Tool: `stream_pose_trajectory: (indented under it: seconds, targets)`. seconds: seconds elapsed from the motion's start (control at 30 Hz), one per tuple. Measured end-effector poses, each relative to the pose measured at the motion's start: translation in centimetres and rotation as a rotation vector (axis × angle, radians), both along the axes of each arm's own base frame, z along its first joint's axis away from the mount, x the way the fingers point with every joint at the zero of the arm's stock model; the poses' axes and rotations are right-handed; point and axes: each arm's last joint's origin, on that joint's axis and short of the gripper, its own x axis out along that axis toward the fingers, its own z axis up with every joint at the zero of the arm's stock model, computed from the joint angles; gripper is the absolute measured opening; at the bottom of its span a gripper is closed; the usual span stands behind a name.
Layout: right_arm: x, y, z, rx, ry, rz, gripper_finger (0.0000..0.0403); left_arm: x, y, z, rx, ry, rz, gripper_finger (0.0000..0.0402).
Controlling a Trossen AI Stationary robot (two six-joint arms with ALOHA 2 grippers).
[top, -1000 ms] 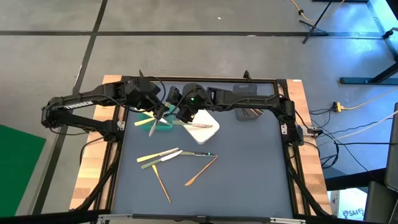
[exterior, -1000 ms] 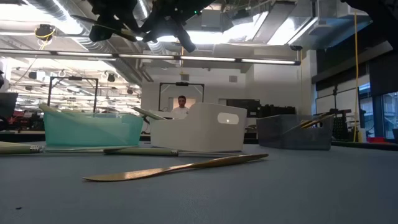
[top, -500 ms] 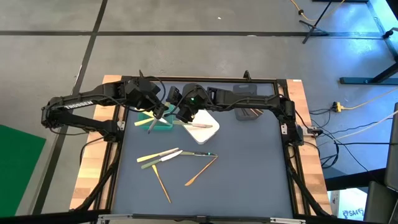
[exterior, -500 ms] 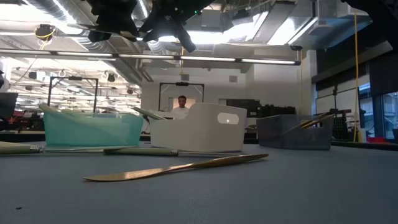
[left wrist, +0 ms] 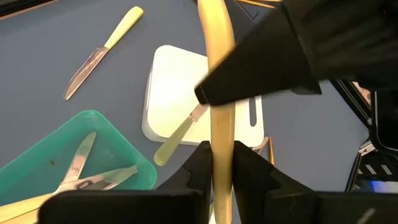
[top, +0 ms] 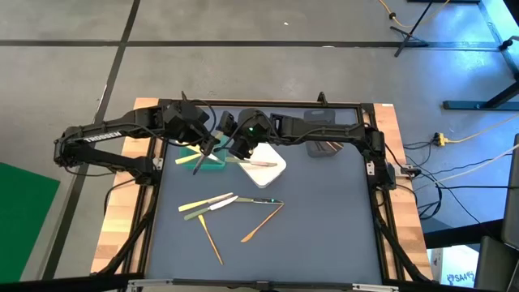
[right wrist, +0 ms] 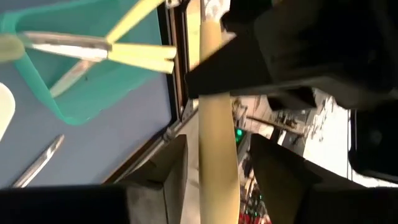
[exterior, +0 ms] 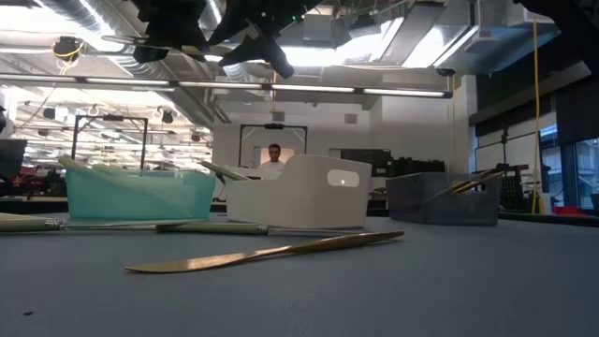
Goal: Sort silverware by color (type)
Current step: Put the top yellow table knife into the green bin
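A pale yellow utensil [left wrist: 216, 74] hangs in the air above the green bin [top: 212, 162] at the far left of the table. My left gripper [top: 209, 146] is shut on it. My right gripper [top: 233, 148] faces it from the right and is open, its fingers [right wrist: 173, 168] on either side of the handle's other end without touching. Several more utensils lie on the dark mat: pale ones [top: 208, 203] and orange-brown ones [top: 261, 224]. Others lie in the green bin [left wrist: 81, 162] and on the white bin [left wrist: 180, 130]. My left gripper pinches the pale yellow handle [left wrist: 219, 134] between its two fingers [left wrist: 200, 168], which lie across it. They come slanting down from the table's left side. The utensil is lifted clear above the green bin, and its far part sticks out toward the right gripper.
A white bin [top: 268, 166] stands beside the green one, and a grey bin [top: 324, 146] with orange-brown utensils is at the far right. The mat's near half has free room around the loose utensils. A person [exterior: 273, 161] stands in the room beyond the table.
My left gripper has shut on the pale yellow utensil, and then my right gripper has opened and let go of it. Both arms have kept their places, and the utensil stays in the air over the green bin.
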Motion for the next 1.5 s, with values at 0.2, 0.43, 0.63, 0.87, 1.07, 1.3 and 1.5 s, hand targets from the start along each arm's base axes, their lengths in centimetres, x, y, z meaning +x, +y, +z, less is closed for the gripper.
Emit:
stream_pose_trajectory:
  seconds: [0.2,0.43,0.63,0.87,1.07,1.3,1.5]
  targets:
    - [-0.1,-0.5,0.0,-0.007,-0.011,-0.121,0.0174,-0.2,-0.1,-0.2,-0.026,0.028,0.018,0.0036]
    - [-1.3,-1.8,0.7,0.061,0.012,-0.201,0.0174,-0.8,0.0,-0.7,-0.013,0.107,0.088,0.0035]
    - [-2.9,-4.0,0.6,0.169,0.074,-0.319,0.0175,-1.3,0.3,-1.1,0.058,0.167,0.232,0.0035]
    - [-4.4,-7.0,-0.2,0.39,0.119,-0.45,0.0175,-1.4,0.5,-4.9,0.115,0.215,0.487,0.0035]
    - [-5.2,-9.2,-0.4,0.658,0.065,-0.557,0.0175,-0.9,1.1,-8.4,0.178,0.078,0.719,0.0035]
    - [-5.6,-10.6,-0.5,0.863,0.023,-0.61,0.0175,-1.0,1.3,-11.8,0.167,-0.051,0.857,0.0035]
    - [-5.4,-10.6,-0.8,0.971,0.034,-0.569,0.0175,-1.2,0.9,-13.6,0.203,-0.137,0.921,0.0035]
